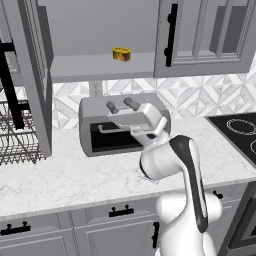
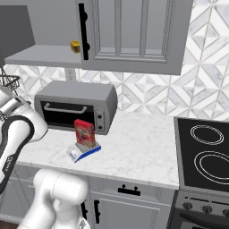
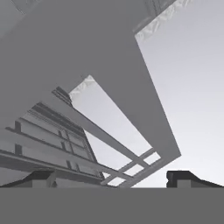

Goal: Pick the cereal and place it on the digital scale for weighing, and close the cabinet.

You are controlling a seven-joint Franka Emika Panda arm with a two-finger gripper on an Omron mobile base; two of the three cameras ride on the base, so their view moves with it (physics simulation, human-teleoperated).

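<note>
The red cereal box stands upright on the digital scale, on the counter in front of the toaster oven. In the left base view my arm hides both. My gripper is raised in front of the oven's top, under the cabinet shelf, open with nothing between its fingers. The grey wall cabinet has its left door swung open and its right door shut. In the hand view the gripper points up at the cabinet, seen from below.
A small yellow can sits on the open cabinet's shelf. The grey toaster oven stands against the backsplash. A wire dish rack is at the left, and a black stovetop at the right.
</note>
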